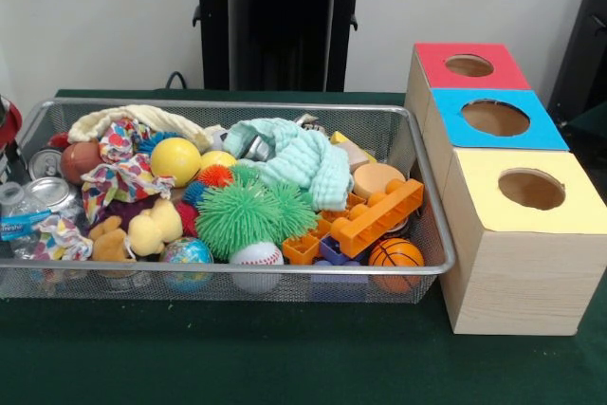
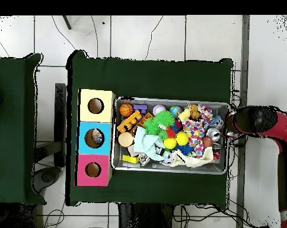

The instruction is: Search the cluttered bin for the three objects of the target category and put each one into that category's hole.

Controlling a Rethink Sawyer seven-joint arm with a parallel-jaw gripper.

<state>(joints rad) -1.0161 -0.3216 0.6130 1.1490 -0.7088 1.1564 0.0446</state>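
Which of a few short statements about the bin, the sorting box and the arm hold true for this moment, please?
1. The wire mesh bin stands beside the wooden box. True.
2. The blue-panel hole lies between the red and yellow ones. True.
3. The green spiky ball lies outside the bin. False: it lies inside, among the toys.
4. A labelled water bottle lies at the bin's end farthest from the box. True.
5. The robot arm hangs over the box. False: it is at the bin's opposite end.
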